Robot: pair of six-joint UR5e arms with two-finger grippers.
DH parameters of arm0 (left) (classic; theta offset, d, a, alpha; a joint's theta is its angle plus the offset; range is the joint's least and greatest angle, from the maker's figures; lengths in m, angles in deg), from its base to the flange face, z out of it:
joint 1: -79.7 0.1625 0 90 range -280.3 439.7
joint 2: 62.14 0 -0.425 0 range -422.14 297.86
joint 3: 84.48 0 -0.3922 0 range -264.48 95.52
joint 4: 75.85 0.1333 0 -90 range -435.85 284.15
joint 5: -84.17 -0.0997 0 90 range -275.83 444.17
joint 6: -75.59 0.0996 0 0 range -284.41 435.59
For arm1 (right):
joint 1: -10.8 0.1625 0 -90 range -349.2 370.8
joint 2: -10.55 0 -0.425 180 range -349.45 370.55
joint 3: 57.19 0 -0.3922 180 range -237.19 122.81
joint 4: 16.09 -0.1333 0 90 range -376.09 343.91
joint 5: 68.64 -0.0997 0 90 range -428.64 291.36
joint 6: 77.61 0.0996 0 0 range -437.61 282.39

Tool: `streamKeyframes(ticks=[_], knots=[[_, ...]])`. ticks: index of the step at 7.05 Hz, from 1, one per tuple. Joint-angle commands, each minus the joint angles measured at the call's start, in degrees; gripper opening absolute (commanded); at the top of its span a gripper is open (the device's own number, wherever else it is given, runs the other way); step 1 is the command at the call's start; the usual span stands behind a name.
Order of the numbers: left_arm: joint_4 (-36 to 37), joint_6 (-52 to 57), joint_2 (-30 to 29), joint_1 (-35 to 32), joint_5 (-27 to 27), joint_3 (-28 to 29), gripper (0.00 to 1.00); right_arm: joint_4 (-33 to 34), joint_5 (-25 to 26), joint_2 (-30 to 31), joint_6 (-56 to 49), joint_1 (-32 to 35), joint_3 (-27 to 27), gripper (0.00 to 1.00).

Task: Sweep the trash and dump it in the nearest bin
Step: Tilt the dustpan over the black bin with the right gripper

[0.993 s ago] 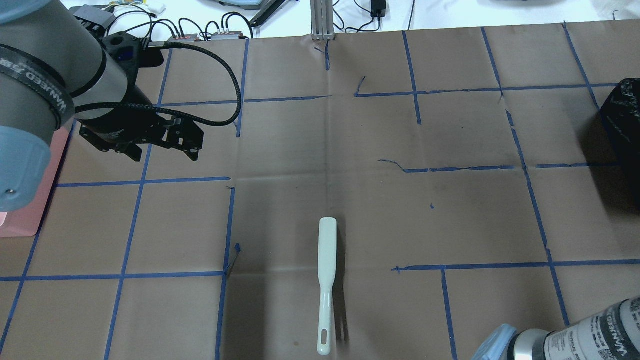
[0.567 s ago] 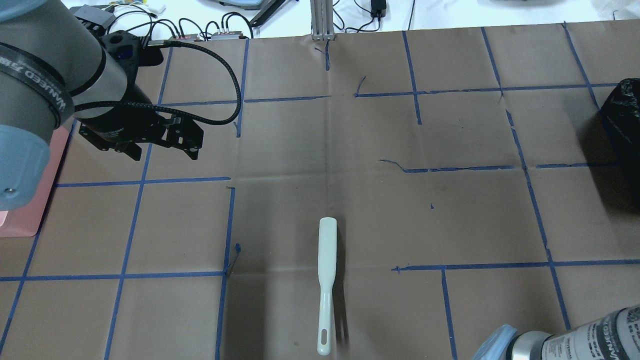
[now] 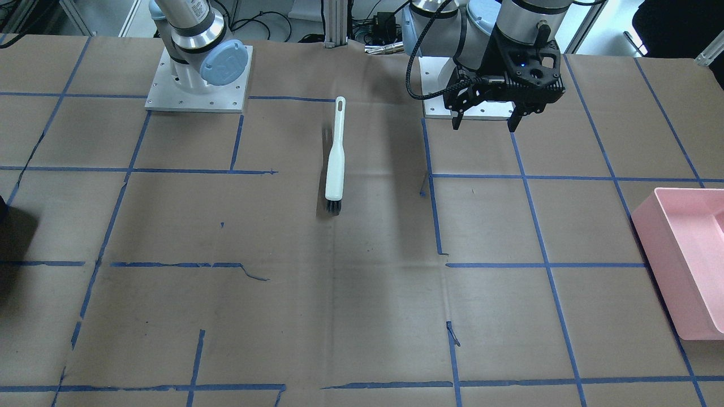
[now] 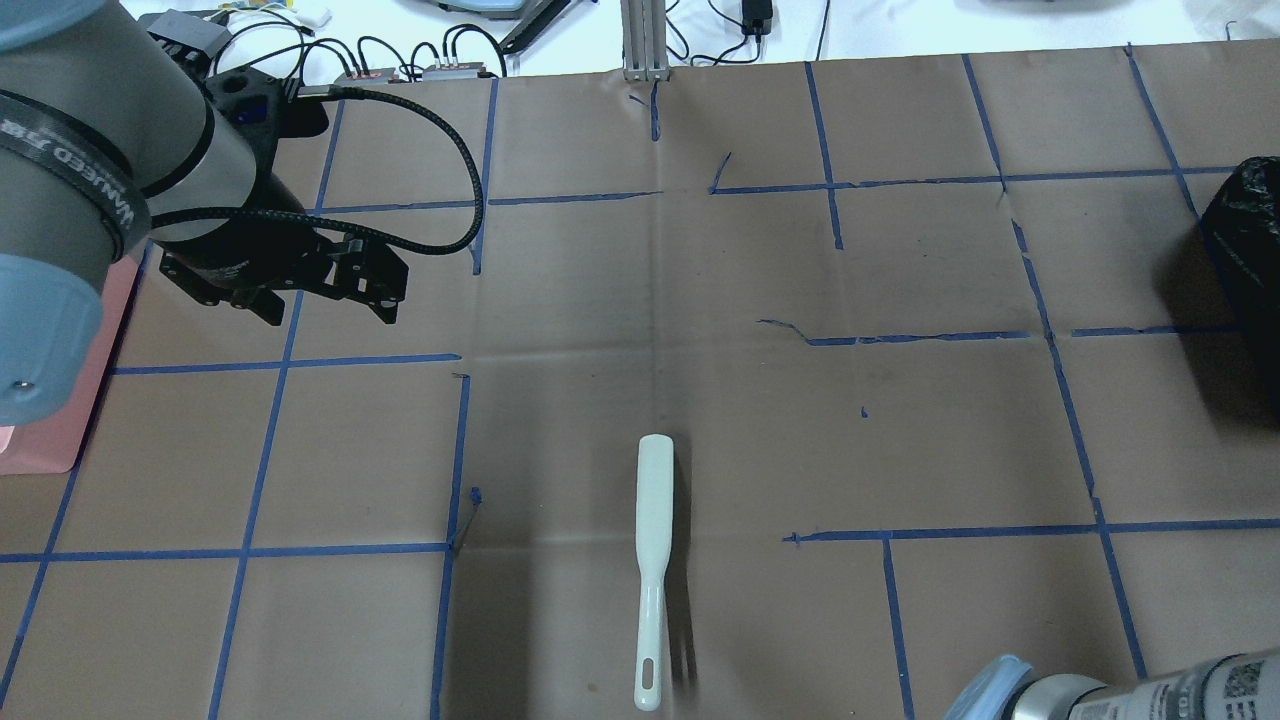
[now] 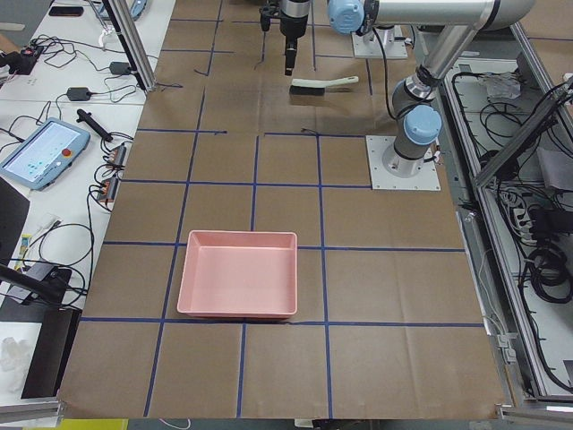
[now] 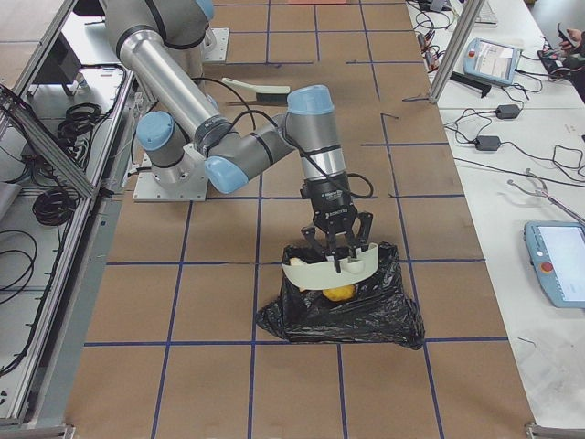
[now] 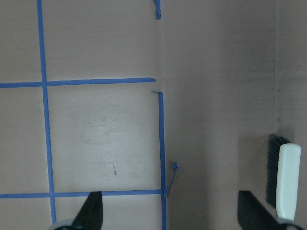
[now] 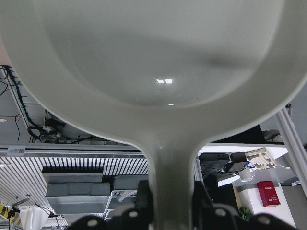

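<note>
My right gripper (image 6: 336, 260) is shut on the handle of a white dustpan (image 6: 315, 271) and holds it tilted over the black trash bag (image 6: 366, 315). The right wrist view shows the dustpan (image 8: 144, 57) from below, its handle between my fingers (image 8: 145, 197). A yellow lumpy ball (image 6: 340, 293) lies in the bag under the pan. The bread slice and the speckled chunk are hidden. My left gripper (image 3: 485, 121) is open and empty, hovering above the table, also in the overhead view (image 4: 325, 305).
A white brush (image 3: 335, 158) lies on the table's middle near the robot, seen too in the left wrist view (image 7: 288, 177). A pink bin (image 3: 684, 254) stands at the robot's left end. The black bag (image 4: 1245, 240) is at the right edge.
The right arm's forearm has shifted a little toward the overhead view's lower right corner. The left gripper has barely moved and stays open. The brush has not moved.
</note>
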Motion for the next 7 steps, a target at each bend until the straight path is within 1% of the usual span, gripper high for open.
streamKeyframes(ticks=[1,2,3,4,5,6,7], knots=[[0.0,-0.1,0.0,0.0,0.1,-0.1,0.99,-0.8,-0.2,2.3,7.5,4.8,2.5,0.0],[0.1,-0.1,0.0,0.0,0.0,0.0,0.99,-0.8,-0.2,2.3,7.6,4.8,2.5,0.0],[0.1,0.0,0.1,0.0,0.1,0.0,0.99,-7.8,-0.2,2.8,23.2,12.8,2.5,0.0],[0.1,-0.1,0.1,0.0,0.1,0.0,0.99,-11.1,-0.2,3.2,32.5,16.9,2.5,0.01],[0.1,-0.1,0.1,0.0,0.2,0.1,0.99,-15.2,-0.1,4.5,40.2,20.3,2.5,0.01],[0.2,-0.1,0.1,0.0,0.2,0.1,0.99,-16.9,-0.2,4.8,44.9,22.8,2.6,0.01],[0.2,-0.1,0.1,0.0,0.2,0.0,0.99,-19.0,-0.2,5.0,52.0,26.8,2.5,0.0]])
